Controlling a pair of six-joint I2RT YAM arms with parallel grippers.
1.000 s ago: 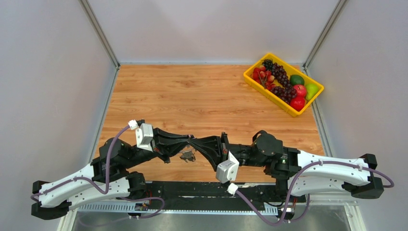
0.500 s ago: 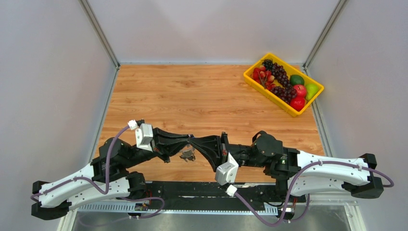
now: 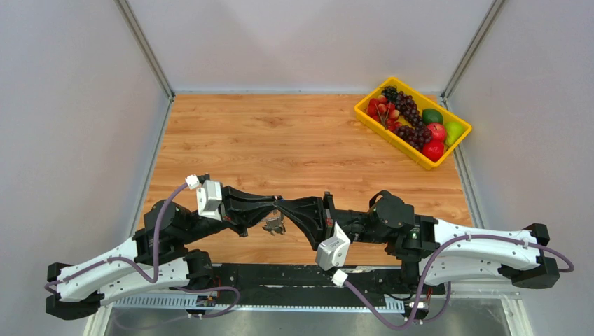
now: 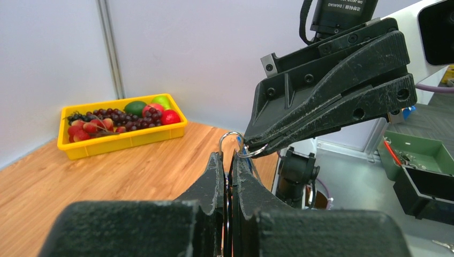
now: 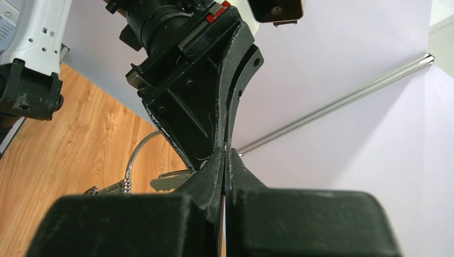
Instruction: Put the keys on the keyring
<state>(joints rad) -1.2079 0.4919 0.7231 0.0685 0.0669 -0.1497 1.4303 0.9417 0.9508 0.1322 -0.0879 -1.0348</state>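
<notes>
My left gripper (image 3: pixel 275 207) and right gripper (image 3: pixel 281 208) meet tip to tip above the table's near edge, both shut. The keyring (image 4: pixel 230 136), a thin silver wire loop, arches out of the left fingertips (image 4: pixel 217 160). A second stretch of wire shows under the right gripper's tips (image 4: pixel 249 150). A thin dark plate sits between the left jaws. In the right wrist view the keyring (image 5: pixel 136 155) curves behind the left gripper (image 5: pixel 203 107), and a silvery key (image 5: pixel 170 181) hangs from it. The bunch of keys (image 3: pixel 273 225) dangles below the two tips. The right gripper (image 5: pixel 226 154) is pressed shut.
A yellow tray (image 3: pixel 364 112) of fruit stands at the table's far right corner and also shows in the left wrist view (image 4: pixel 123 142). Grey walls close in the wooden table (image 3: pixel 280 140) on three sides. The arm bases and a black rail lie along the near edge.
Both grippers stay joined at the same spot. The right wrist has turned slightly, and the hanging keys have shifted a little.
</notes>
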